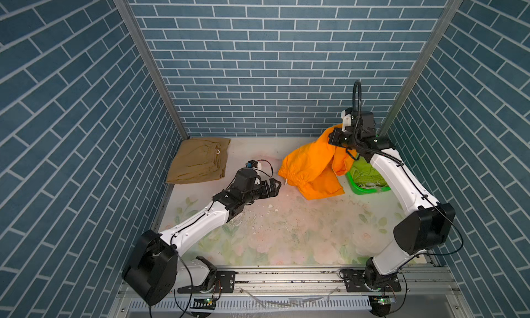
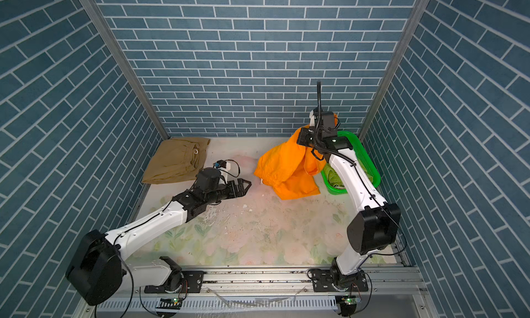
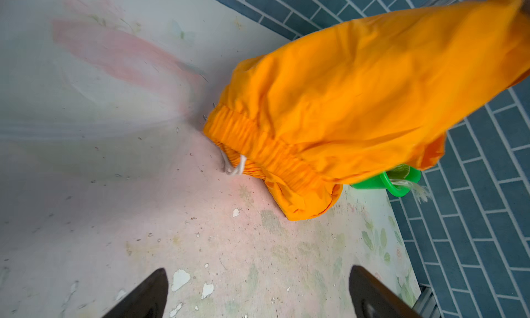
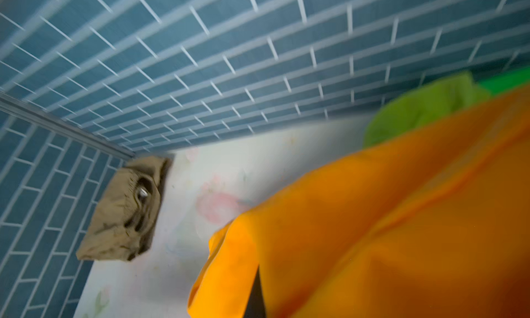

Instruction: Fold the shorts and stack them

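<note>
In both top views the left gripper (image 1: 274, 186) is shown with jaws spread wide, empty. The orange shorts (image 1: 309, 164) are draped just ahead of its tips and held up at one end by the right gripper (image 1: 335, 138), which is clamped on the cloth. The tan shorts (image 1: 198, 160) are laid folded well aside of the left jaws. The lime green shorts (image 1: 365, 174) are seen in the basket (image 1: 358, 190) near the right jaws.

In the left wrist view the orange waistband is seen ahead of the parted fingers (image 3: 152, 296).

In the right wrist view orange cloth is pressed against one dark finger (image 4: 256, 293).
</note>
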